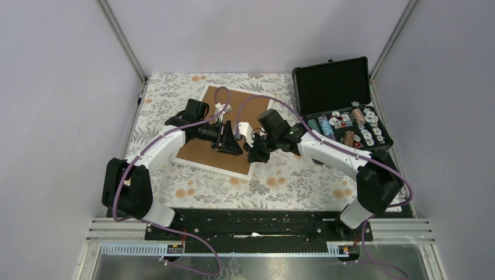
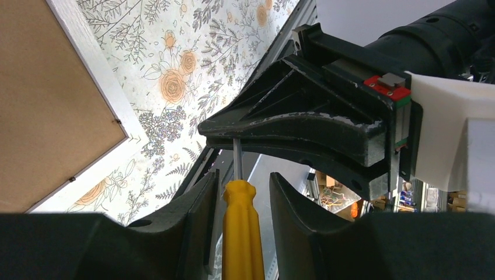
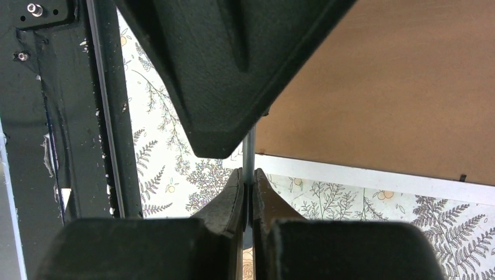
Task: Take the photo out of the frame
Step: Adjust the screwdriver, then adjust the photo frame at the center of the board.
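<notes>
The frame (image 1: 201,150) lies face down on the floral cloth, brown fibreboard back up with a thin white border. It also shows in the left wrist view (image 2: 52,105) and the right wrist view (image 3: 397,87). The photo is hidden under the back. My two grippers meet over the frame's near right edge. My right gripper (image 3: 249,175) is shut on the metal shaft (image 3: 249,153) of a yellow-handled screwdriver (image 2: 242,233). My left gripper (image 2: 242,181) is open around the handle, with a gap on the right side. In the top view the left gripper (image 1: 230,143) and right gripper (image 1: 254,153) almost touch.
An open black foam-lined case (image 1: 333,87) with several poker chips (image 1: 350,125) stands at the back right. The floral cloth (image 1: 292,181) covers the table. The black base rail (image 3: 64,116) runs along the near edge.
</notes>
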Controlling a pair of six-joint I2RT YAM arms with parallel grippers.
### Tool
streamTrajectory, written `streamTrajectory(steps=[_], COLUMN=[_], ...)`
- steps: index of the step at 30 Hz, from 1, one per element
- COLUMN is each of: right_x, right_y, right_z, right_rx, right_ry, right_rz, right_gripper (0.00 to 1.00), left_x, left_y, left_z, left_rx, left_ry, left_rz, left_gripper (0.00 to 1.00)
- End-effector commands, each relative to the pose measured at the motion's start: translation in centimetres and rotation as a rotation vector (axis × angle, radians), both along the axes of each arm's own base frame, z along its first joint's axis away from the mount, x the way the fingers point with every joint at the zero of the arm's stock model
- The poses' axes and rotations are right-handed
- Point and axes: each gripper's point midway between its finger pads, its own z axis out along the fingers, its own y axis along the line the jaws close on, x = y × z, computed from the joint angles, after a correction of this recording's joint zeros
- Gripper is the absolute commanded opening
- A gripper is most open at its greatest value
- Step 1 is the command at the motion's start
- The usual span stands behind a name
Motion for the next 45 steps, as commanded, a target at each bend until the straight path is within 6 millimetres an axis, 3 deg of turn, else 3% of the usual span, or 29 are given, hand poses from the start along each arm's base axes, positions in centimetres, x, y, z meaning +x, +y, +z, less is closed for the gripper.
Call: streamTrajectory(steps=[1,4,7,9,11,13,14,17,22,26,31,39,45], right_x=[0.0,0.0,0.0,0.2,0.7,1.6,2.3,4.8,11.5,16.6,21.6,25.9,26.0], right_y=[1.7,1.7,1.7,1.5,0.9,-0.2,-1.0,-3.3,-6.1,-6.8,-7.9,-8.0,-7.0], right_z=[2.8,2.8,2.9,2.9,3.0,3.0,2.9,2.0,0.0,-0.5,-2.8,-6.6,-9.1], right_rx=[0.071,0.070,0.072,0.066,0.063,0.085,0.099,0.116,0.105,0.097,0.053,0.014,0.001], right_ry=[-0.048,-0.053,-0.054,-0.050,-0.028,0.037,0.082,0.205,0.320,0.300,0.271,0.253,0.310], right_rz=[0.044,0.044,0.043,0.019,-0.040,-0.126,-0.182,-0.347,-0.679,-0.896,-1.152,-1.269,-1.254], right_gripper=[0.00,0.00,0.00,0.15,0.34,0.64,0.73,0.84,0.86,0.85,0.82,0.73,0.57], left_x=[0.1,0.1,0.1,0.2,0.6,1.2,1.5,2.4,3.3,5.0,6.5,7.4,7.7], left_y=[-0.5,-0.5,-0.6,-0.5,0.0,0.8,1.2,2.6,4.2,5.0,6.3,7.5,7.7], left_z=[0.8,0.9,1.0,1.1,1.2,1.4,1.4,1.0,-0.5,0.1,1.0,1.8,1.8], left_rx=[-0.042,-0.043,-0.053,-0.053,-0.046,-0.048,-0.048,-0.041,0.007,0.031,0.052,0.089,0.109], left_ry=[-0.033,-0.040,-0.041,-0.049,-0.068,-0.095,-0.111,-0.137,-0.151,-0.204,-0.245,-0.298,-0.334], left_rz=[-0.022,-0.024,-0.024,-0.019,0.001,0.023,0.034,0.055,0.072,0.118,0.176,0.218,0.210], left_gripper=[0.40,0.32,0.15,0.01,0.00,0.00,0.00,0.00,0.00,0.00,0.00,0.00,0.00])
